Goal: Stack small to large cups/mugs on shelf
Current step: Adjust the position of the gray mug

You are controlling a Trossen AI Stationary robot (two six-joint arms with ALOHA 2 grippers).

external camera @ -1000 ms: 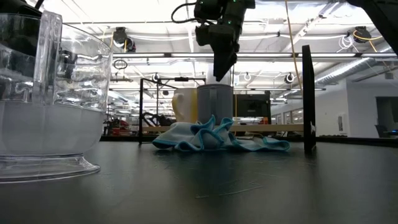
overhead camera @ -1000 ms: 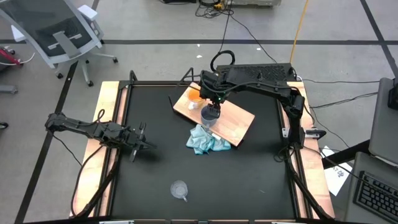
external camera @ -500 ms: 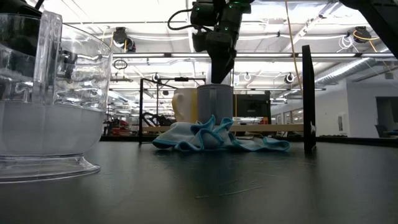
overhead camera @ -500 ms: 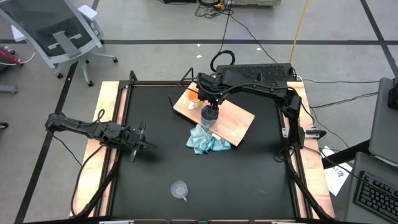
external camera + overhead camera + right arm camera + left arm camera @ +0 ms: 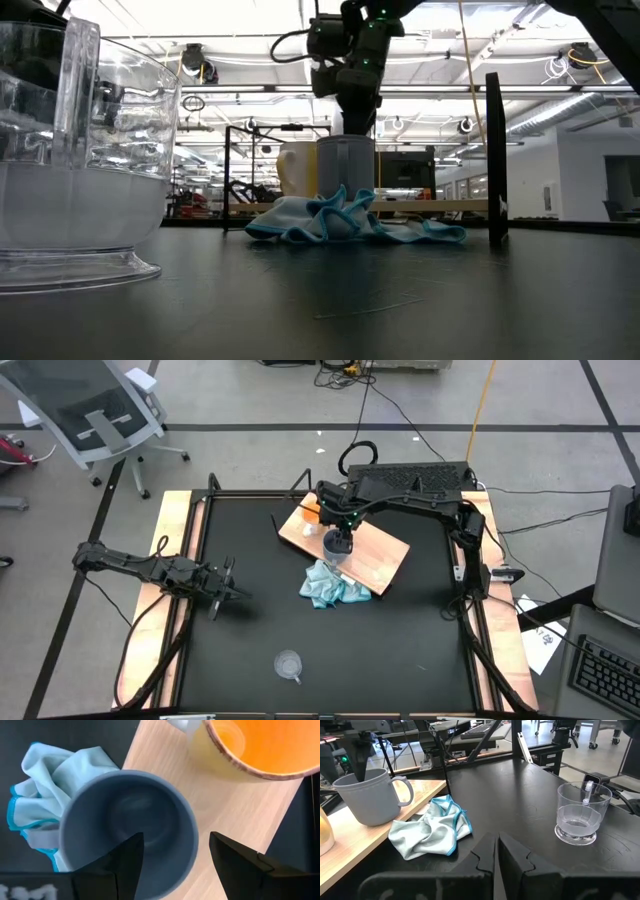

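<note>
Up in the center-top of the overhead shot, the right gripper [image 5: 340, 530] hangs spread wide over the grey mug [image 5: 338, 545] on the board [image 5: 385, 560], orange mug [image 5: 313, 513] beside it. Left gripper [image 5: 222, 589] waits closed; clear cup [image 5: 289, 664] sits bottom-center, unstacked.

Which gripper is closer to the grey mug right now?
The right. The right gripper hangs open directly above the grey mug on the wood board. The left gripper is shut, far off at the table's left side.
</note>
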